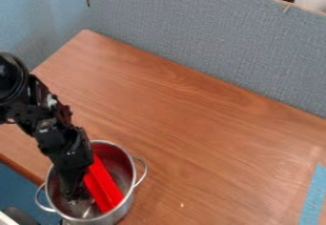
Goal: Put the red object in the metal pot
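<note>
Camera: metal pot [125, 162] near table [192, 95] front edge.

mostly bare wooden table [192, 105] right of the metal pot [90, 183], grey wall [204, 29] behind

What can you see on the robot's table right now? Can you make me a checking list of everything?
Surface: brown wooden table, mostly bare.
Job's things: red object lies tilted inside the metal pot, at the table's near left corner.
Clutter: strip of blue tape at the table's right side.
Grippers: black gripper reaches down into the pot beside the red object; open or shut can't be told here.
Cables: nothing seen.
Surroundings: grey-blue panel wall behind the table.
</note>
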Robot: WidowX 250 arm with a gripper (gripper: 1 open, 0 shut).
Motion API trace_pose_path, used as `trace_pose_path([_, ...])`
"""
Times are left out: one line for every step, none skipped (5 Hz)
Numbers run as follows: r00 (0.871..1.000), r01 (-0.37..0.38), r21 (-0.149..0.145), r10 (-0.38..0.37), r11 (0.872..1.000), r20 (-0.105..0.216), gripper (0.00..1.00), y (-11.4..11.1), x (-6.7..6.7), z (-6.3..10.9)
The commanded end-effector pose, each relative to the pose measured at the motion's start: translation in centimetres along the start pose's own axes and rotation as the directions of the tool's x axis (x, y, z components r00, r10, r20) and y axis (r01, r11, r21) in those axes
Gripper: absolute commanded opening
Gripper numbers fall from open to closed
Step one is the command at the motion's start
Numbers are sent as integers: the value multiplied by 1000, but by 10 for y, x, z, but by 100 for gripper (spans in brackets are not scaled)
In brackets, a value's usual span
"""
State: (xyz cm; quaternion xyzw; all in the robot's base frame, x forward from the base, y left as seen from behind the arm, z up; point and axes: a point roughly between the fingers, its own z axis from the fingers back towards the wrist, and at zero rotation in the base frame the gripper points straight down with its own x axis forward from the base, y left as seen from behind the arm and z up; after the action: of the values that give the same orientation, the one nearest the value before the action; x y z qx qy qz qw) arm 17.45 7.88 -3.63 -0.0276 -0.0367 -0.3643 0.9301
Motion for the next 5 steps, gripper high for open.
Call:
trace_pose_path([998, 60, -33, -60, 998, -5, 100, 31, -20, 7])
trace_pose_path([989, 147, -55, -148, 988, -19, 0, 60, -31, 9])
trace_pose_path([964, 266, -70, -267, 961, 3, 100, 86, -17, -11])
trace_pose_path([961, 276, -78, -277, 958, 1, 0, 112, 7, 19])
trace_pose_path([949, 313, -94, -314, 945, 0, 0, 93, 14, 1])
